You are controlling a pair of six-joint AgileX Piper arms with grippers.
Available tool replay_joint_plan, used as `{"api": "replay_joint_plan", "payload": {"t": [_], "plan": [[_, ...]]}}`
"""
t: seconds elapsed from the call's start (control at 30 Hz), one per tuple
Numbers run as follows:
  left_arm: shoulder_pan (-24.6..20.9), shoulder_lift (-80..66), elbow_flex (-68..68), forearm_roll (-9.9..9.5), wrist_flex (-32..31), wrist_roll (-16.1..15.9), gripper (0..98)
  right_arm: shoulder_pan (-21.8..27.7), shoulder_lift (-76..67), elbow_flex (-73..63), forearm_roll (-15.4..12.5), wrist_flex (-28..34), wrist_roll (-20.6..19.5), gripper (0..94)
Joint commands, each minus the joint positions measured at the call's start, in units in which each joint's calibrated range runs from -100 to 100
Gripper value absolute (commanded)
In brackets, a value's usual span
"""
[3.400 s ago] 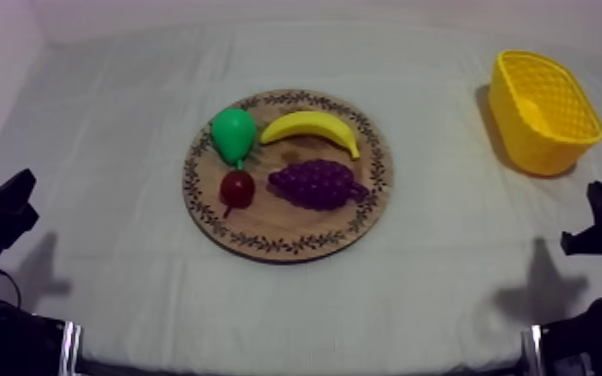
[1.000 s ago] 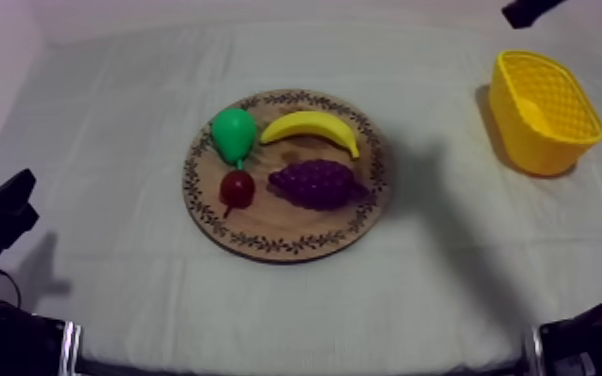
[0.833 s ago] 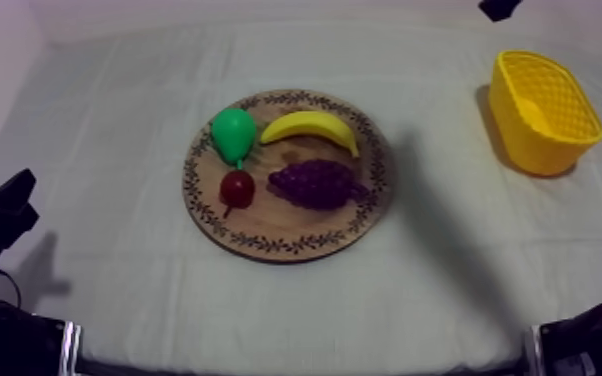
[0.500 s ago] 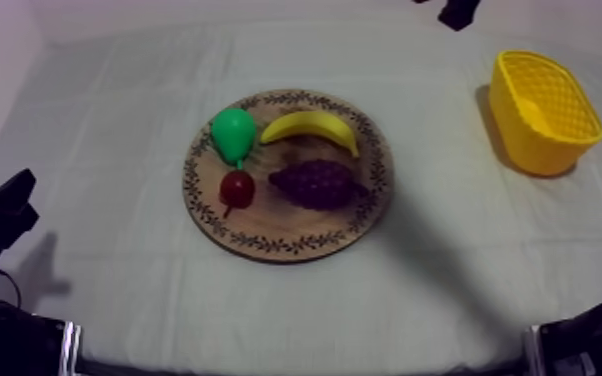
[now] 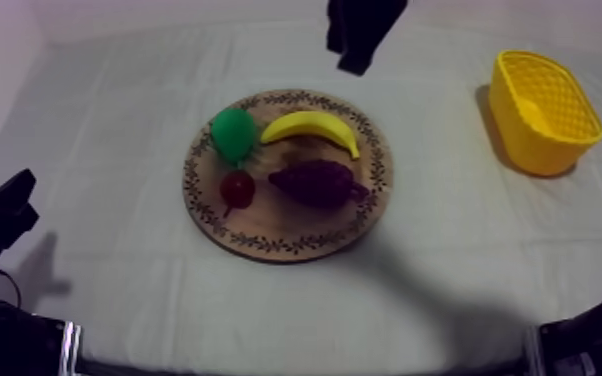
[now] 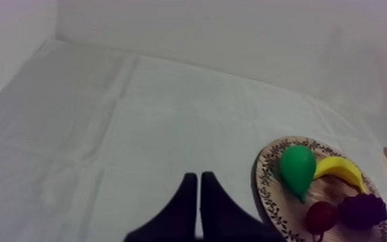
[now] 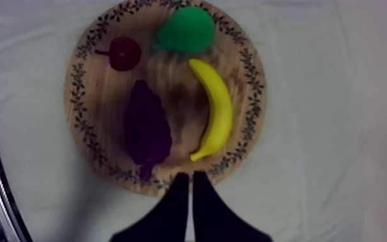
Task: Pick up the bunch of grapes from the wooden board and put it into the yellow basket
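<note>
The right tool [image 5: 354, 62] has swung in from the side of the yellow basket [image 5: 545, 112] and now hangs at the far edge of the wooden board [image 5: 287, 236]. Its fingers are pressed into a narrow wedge, holding nothing. Just ahead of it on the board lies the bunch of grapes [image 7: 146, 132], dark purple and knobbly. Its long axis runs from left to right across the board, alongside the banana [image 7: 216, 109]. The left tool [image 6: 199, 190], likewise narrow, sits over the worktop [image 6: 106, 129], well apart from the grapes.
</note>
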Motion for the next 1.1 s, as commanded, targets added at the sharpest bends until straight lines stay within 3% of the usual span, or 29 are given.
{"api": "replay_joint_plan", "payload": {"t": [0.0,0.3,0.53,0.67,0.77,0.83,0.93,1.07], "plan": [[0.00,0.00,-0.03,-0.03,-0.05,0.01,0.1,-0.62,2.92,-0.33,0.50,0.37,-1.22,0.8],[0.00,0.00,-0.03,-0.03,-0.05,0.01,0.1,-3.00,9.54,-1.36,3.43,0.62,-1.54,0.8],[0.00,0.00,-0.03,-0.03,-0.05,0.01,0.1,-3.67,11.75,-0.62,3.90,0.67,0.03,3.4],[0.00,0.00,-0.03,-0.03,-0.05,0.01,0.1,-3.30,12.07,-1.01,3.66,0.68,-0.86,29.1],[0.00,0.00,-0.03,-0.03,-0.05,0.01,0.1,-2.82,11.83,-0.81,3.67,0.68,-1.63,63.5],[0.00,0.00,-0.03,-0.03,-0.05,0.01,0.1,-2.56,11.50,-0.37,3.66,0.68,-1.65,78.3],[0.00,0.00,-0.03,-0.03,-0.05,0.01,0.1,-2.33,10.99,-0.20,3.60,0.63,-1.78,88.0],[0.00,0.00,-0.03,-0.03,-0.05,0.01,0.1,-2.27,10.40,0.69,3.41,0.61,-1.65,92.0]]}}
